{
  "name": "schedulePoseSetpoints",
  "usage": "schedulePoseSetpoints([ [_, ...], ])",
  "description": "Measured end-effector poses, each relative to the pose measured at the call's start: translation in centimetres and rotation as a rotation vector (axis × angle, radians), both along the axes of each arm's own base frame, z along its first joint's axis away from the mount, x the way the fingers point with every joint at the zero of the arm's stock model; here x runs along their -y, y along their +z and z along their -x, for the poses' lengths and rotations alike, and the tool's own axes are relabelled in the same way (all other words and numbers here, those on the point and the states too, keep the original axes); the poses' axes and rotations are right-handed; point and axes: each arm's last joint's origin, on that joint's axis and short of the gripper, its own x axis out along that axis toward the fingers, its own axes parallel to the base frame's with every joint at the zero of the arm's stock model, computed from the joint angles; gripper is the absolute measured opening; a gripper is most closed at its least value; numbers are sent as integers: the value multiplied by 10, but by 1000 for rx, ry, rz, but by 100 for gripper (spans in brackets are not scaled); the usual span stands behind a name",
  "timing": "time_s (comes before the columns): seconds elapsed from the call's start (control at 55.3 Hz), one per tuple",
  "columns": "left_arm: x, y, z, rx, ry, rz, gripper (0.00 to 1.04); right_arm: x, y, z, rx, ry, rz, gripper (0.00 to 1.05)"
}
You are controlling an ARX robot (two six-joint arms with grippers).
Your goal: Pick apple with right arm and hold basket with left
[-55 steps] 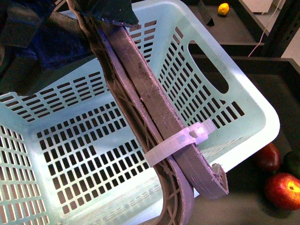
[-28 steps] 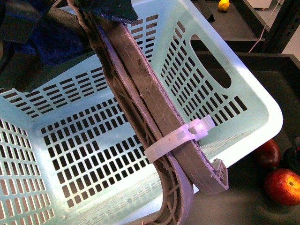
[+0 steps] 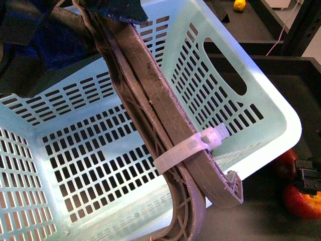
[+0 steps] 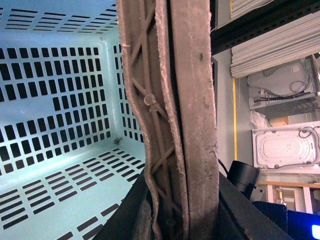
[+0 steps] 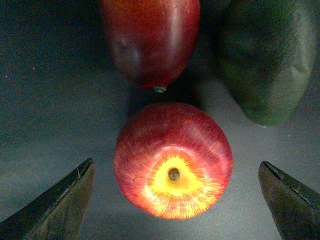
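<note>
Dark table [image 5: 45, 100] at the front frame's lower right bore the round red apple [image 5: 173, 161], with the right fingers [image 5: 60, 202] spread astride it and probably needing to lower and close, while the left fingers [image 4: 131, 212] pinched the brown ribbed handle [image 4: 192, 100] of the pale turquoise slotted basket [image 3: 261, 120].

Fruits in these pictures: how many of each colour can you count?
Red: 2, the round red apple with a yellow patch and the elongated dark red fruit
Green: 1, the dark green fruit
Yellow: 1, the small yellow fruit far back
Total: 4
</note>
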Motion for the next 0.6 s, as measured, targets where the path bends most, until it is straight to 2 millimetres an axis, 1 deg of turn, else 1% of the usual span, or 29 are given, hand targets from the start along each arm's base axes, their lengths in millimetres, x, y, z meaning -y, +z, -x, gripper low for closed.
schedulePoseSetpoints([
  [0.036, 0, 0, 0, 0, 0, 0, 21, 1, -5, -2, -19, -1, -4, 96],
  [0.271, 0, 0, 0, 1, 0, -1, 21, 3, -23, -7, -73, 0, -13, 96],
  [0.344, 0, 0, 0, 0, 0, -1, 21, 4, -32, -9, -91, -1, -20, 96],
  [0.47, 0, 0, 0, 0, 0, -1, 21, 5, -38, -10, -104, -3, -23, 96],
  [0.488, 0, 0, 0, 0, 0, -1, 21, 5, -39, -10, -105, -4, -24, 95],
  [0.543, 0, 0, 0, 0, 0, -1, 21, 4, -42, -8, -112, -2, -30, 87],
  [0.597, 0, 0, 0, 0, 0, -1, 21, 4, -42, -9, -109, -2, -30, 83],
])
